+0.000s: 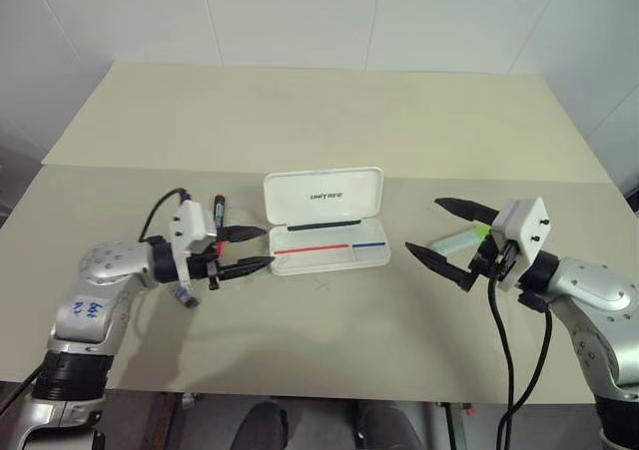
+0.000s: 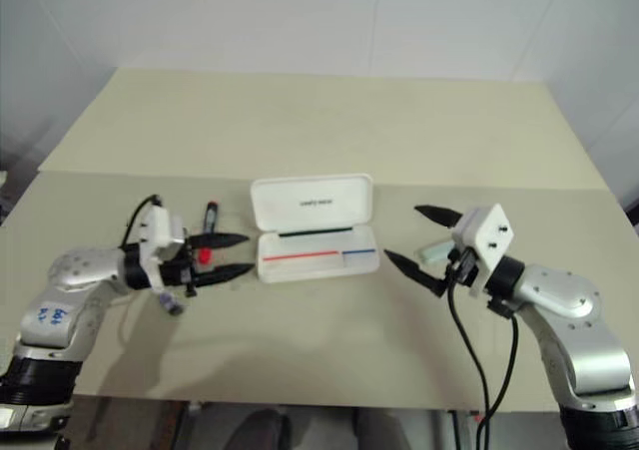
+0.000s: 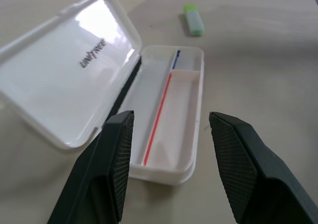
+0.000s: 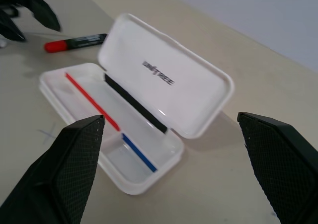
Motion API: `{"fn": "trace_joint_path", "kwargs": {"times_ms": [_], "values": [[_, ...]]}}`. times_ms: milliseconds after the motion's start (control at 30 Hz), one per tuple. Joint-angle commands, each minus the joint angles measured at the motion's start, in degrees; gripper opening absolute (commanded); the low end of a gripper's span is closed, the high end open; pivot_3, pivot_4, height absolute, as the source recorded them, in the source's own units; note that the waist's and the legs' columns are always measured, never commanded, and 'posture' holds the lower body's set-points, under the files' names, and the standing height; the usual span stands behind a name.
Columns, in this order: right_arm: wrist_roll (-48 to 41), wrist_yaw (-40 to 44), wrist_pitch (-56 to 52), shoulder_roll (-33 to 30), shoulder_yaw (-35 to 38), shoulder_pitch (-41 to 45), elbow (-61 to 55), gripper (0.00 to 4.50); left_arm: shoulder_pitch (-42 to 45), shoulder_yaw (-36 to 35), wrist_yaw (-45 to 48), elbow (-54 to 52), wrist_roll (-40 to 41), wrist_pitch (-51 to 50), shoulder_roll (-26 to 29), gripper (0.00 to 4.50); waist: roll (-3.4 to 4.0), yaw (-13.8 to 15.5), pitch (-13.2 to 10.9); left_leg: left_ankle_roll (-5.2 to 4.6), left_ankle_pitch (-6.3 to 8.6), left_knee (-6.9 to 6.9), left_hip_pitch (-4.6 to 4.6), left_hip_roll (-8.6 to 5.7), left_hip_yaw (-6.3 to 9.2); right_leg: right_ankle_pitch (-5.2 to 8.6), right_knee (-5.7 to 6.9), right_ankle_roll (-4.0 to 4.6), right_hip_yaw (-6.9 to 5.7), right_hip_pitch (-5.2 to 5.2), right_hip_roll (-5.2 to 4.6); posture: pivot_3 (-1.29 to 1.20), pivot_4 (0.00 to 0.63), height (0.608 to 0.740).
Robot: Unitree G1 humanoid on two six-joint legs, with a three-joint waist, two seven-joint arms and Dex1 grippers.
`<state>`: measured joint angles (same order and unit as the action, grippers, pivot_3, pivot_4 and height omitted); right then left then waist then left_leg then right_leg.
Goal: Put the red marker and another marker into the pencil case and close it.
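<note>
Flat white hard-plastic pencil case [image 1: 324, 221]: lies mid-way across the beige surface [image 1: 329, 121], lid propped up, tray showing a red and blue line. Slim red-and-black marker [image 1: 219, 215]: on the surface left of the case, behind the left claw [image 1: 253, 249], whose black fingers stand apart with nothing between them. Chunky pale mint-green highlighter [image 1: 461, 239]: right of the case, beyond the right claw [image 1: 443, 233], spread wide and empty.

Left wrist view: case tray [image 3: 169, 114] ahead of the parted fingers [image 3: 117, 149]; highlighter [image 3: 194, 20] beyond.

Right wrist view: open case [image 4: 134, 114]; marker [image 4: 74, 42] behind it.
</note>
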<state>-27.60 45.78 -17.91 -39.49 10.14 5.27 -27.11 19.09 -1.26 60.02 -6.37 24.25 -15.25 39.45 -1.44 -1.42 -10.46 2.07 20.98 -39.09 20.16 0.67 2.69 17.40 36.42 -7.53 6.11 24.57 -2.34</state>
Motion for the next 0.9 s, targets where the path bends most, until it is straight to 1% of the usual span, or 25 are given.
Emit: {"fn": "trace_joint_path", "kwargs": {"times_ms": [33,267,400,567,900], "values": [[-1.69,-0.66,-1.22,-0.22,0.33,-1.09,-4.96,4.50,2.60,2.22,0.42,-0.03,-1.71,0.39,-0.51,2.46,0.00,-0.06,0.00,0.00,-0.01,0.00,0.01,-0.02,0.00,0.00,0.00,0.00,0.00,0.00,0.00,0.00,0.150,0.740],[-1.95,-4.73,-3.00,0.94,0.85,-1.59,-8.58,4.50,5.34,4.87,3.74,5.29,-5.12,2.47,0.66,2.46,0.01,-0.21,0.00,0.02,-0.07,0.00,-0.02,-0.24,0.03,-0.01,0.05,-0.01,-0.02,0.00,0.06,0.00,0.150,0.740],[-1.98,-6.86,-3.53,1.97,1.03,-2.75,-10.63,4.50,6.09,6.33,7.80,6.63,-6.04,3.02,2.17,2.46,0.01,-0.15,0.00,0.02,-0.08,0.00,0.00,-0.29,0.05,-0.01,0.04,-0.01,-0.03,0.01,0.02,0.00,0.150,0.740],[-1.42,-8.80,-3.50,2.89,0.55,-4.41,-12.39,4.50,7.31,7.71,10.05,7.87,-7.06,2.19,2.81,2.46,0.01,-0.10,0.00,-0.01,-0.09,0.00,0.03,-0.35,0.06,-0.01,0.02,-0.01,-0.04,0.00,-0.05,0.00,0.150,0.740],[-1.23,-11.63,-4.12,3.56,0.54,-4.85,-14.62,4.50,10.28,11.69,11.10,13.09,-11.86,4.66,0.96,2.46,0.01,-0.12,0.00,-0.07,-0.18,0.00,0.03,-0.47,0.12,-0.02,0.06,-0.04,-0.07,-0.01,-0.09,0.00,0.150,0.740]]}}
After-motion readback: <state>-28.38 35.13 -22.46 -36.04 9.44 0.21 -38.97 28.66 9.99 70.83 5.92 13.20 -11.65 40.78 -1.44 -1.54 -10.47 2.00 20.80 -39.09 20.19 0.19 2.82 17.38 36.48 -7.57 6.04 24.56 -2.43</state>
